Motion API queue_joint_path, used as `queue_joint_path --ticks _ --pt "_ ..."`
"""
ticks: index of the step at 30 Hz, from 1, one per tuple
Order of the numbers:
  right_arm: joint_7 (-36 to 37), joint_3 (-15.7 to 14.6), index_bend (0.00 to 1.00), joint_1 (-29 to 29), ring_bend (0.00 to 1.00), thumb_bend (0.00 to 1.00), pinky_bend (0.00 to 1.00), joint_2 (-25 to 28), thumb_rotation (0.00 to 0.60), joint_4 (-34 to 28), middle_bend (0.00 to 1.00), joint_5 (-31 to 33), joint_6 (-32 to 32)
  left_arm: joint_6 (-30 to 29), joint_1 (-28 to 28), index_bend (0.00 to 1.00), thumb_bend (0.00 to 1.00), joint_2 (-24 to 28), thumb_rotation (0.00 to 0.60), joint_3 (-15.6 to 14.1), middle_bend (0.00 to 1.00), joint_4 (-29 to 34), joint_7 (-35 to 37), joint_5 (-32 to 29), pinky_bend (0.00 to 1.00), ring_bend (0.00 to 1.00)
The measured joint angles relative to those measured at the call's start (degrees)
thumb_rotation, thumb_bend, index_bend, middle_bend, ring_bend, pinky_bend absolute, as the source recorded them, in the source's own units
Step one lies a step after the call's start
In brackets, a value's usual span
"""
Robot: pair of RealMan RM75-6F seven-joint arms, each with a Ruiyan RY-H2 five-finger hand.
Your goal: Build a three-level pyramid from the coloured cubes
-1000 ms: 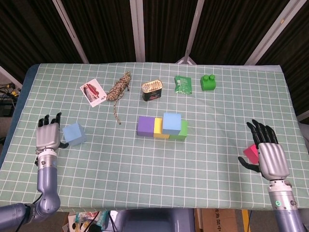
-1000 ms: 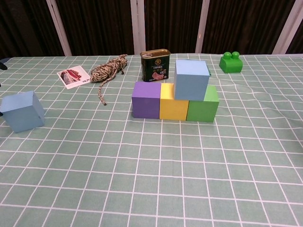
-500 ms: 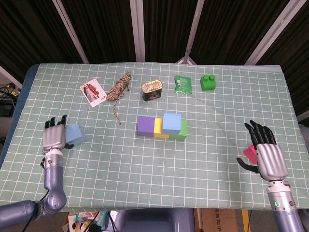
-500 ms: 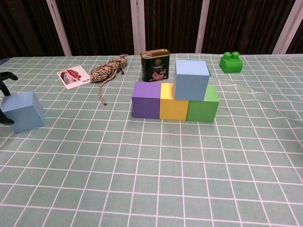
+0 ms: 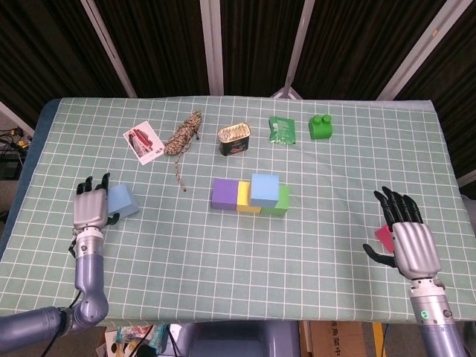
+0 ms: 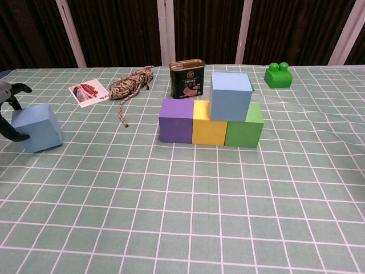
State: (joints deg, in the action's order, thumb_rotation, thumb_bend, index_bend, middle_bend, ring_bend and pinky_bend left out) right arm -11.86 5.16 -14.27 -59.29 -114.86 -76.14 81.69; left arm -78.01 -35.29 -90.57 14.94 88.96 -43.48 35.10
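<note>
The left hand closes around a loose light blue cube at the table's left edge, fingers touching its sides, so the pick for the second level seems in hand; it next needs lifting and setting over the purple cube and yellow cube, beside the blue cube already sitting above the green cube. A card, rope and tin lie behind, off the path. The right hand, fingers spread, hovers over a pink cube, holding nothing.
</note>
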Motion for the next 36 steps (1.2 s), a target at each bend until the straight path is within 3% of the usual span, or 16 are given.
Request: queue_joint_path --ticks 8,17,30,36 --pt "0.0 0.4 0.0 0.3 0.0 0.23 0.0 -0.1 0.6 0.1 0.0 0.0 -0.5 -0.1 -0.4 0.05 0.4 1.1 0.6 -1.8 0.35 1.6 0.0 6.6 0.1 0.05" --pt "0.2 1.0 0.0 0.4 0.0 0.23 0.0 -0.2 0.6 0.4 0.0 0.8 -1.1 4.1 -2.9 0.05 0.4 7.1 0.6 -2.3 0.37 6.7 0.3 14.0 0.14 0.07" --pt "1.0 2.4 0.0 -0.2 0.0 0.23 0.0 -0.9 0.6 1.2 0.0 3.4 -2.9 19.9 -10.8 0.05 0.39 12.6 0.6 1.2 0.37 5.5 8.2 19.2 0.15 0.08" --pt "0.8 2.5 0.0 -0.3 0.0 0.23 0.0 -1.4 0.6 1.7 0.0 4.1 -3.7 26.2 -15.0 0.05 0.39 11.6 0.6 4.0 0.37 3.5 15.1 17.1 0.15 0.08"
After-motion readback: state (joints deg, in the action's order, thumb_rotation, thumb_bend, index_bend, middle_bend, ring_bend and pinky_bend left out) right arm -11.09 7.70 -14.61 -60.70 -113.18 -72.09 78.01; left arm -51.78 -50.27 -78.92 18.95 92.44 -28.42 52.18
